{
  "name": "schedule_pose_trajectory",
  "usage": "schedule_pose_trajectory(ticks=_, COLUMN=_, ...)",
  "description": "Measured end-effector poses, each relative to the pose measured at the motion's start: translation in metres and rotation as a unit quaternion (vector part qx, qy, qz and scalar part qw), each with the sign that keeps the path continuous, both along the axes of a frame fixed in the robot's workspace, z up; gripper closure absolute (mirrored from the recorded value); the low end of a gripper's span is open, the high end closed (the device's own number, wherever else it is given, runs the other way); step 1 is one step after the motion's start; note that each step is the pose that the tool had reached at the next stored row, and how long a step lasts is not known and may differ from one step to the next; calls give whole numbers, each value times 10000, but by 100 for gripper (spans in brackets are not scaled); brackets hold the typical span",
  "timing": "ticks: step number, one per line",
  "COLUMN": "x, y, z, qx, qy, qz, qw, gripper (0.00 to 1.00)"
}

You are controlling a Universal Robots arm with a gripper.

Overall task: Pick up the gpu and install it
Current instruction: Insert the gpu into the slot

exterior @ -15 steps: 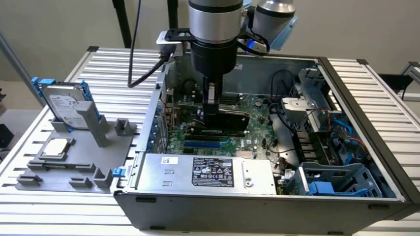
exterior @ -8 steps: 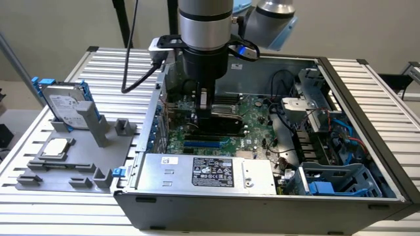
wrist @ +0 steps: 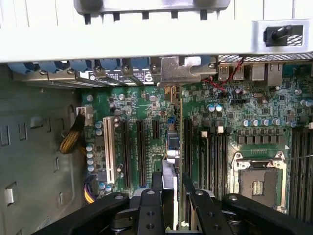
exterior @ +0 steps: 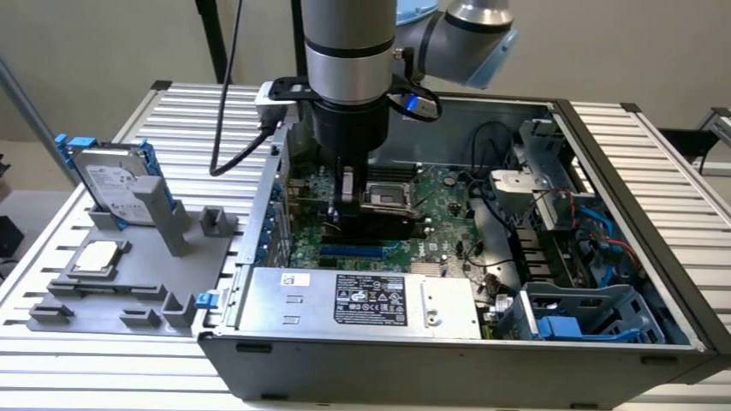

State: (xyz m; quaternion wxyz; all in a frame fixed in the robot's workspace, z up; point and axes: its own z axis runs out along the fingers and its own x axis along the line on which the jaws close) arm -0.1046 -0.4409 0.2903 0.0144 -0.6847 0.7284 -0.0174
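My gripper (exterior: 356,214) is down inside the open computer case (exterior: 639,214), low over the green motherboard (exterior: 440,193). In the wrist view the gpu (wrist: 172,147) shows edge-on as a thin card. It stands upright over the motherboard's black expansion slots (wrist: 141,152), and its silver end bracket (wrist: 183,71) sits against the case's rear wall. The gripper (wrist: 172,192) is shut on the card's near end, one black finger (wrist: 156,183) on each side. Whether the card's lower edge sits in a slot is hidden.
A silver hard drive with blue rails (exterior: 115,180) stands in a grey fixture (exterior: 137,282) at the exterior view's left, with a square CPU chip (exterior: 98,257) lying beside it. The power supply (exterior: 354,300), empty CPU socket (wrist: 259,183), cables (exterior: 537,231) and blue drive bay (exterior: 583,312) crowd the case.
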Motion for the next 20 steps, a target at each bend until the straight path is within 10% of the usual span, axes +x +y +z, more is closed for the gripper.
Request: schedule_pose_trajectory(ticks=20, x=-20, y=-3, z=-213, qx=0, qy=1, qz=17, qw=10000, gripper=74)
